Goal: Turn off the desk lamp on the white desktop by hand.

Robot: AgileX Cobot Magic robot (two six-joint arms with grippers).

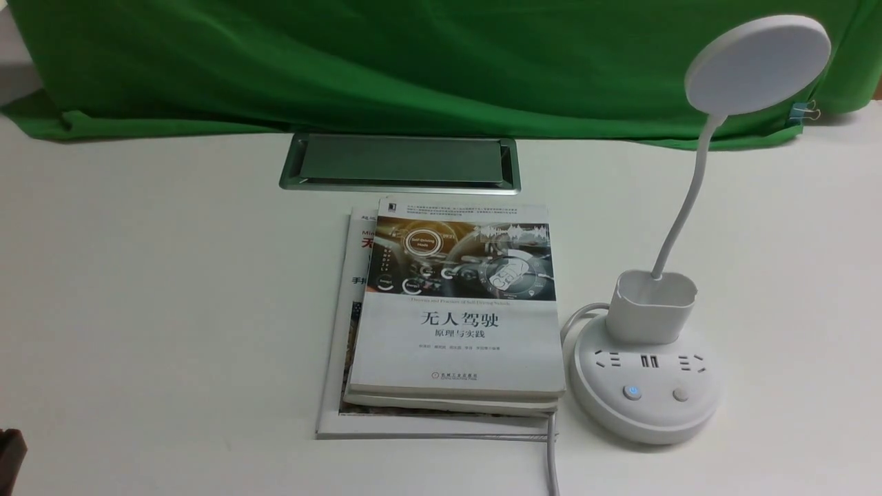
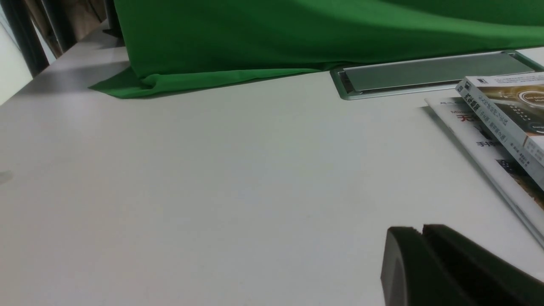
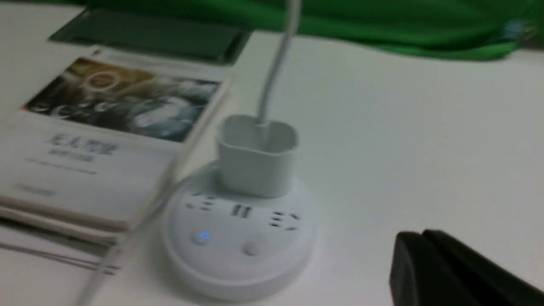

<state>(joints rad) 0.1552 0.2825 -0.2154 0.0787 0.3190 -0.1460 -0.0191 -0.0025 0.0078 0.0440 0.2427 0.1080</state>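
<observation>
Here, 2 grippers [image 2: 423,231] [image 3: 420,236] look clenched (books [image 1: 458,303] beside the lamp [image 1: 648,386]).

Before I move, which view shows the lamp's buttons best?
Front view: both buttons are sharp and unobstructed, the left one lit blue, with the whole lamp in frame. Right wrist view: both buttons, but blurred, and the lamp head is cut off. Left wrist view: no buttons.
</observation>
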